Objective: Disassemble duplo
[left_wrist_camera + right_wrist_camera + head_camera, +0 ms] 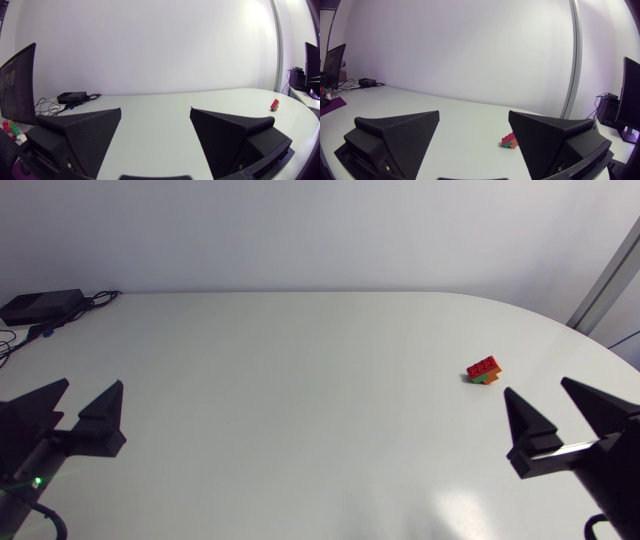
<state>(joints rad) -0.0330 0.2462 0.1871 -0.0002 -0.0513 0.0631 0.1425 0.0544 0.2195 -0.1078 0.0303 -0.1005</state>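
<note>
Both gape wide: left claw (pixel 92 385) far from the duplo stack (pixel 484 370), right claw (pixel 536 386) near it.

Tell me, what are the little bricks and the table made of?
The bricks look like hard plastic: bright red, orange and green, studs on top. The table is smooth, white, faintly shiny, maybe laminate; I can't tell for sure.

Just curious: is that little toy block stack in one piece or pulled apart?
In one piece: the block stack is a single lump, red over orange and green, nothing loose beside it.
</note>
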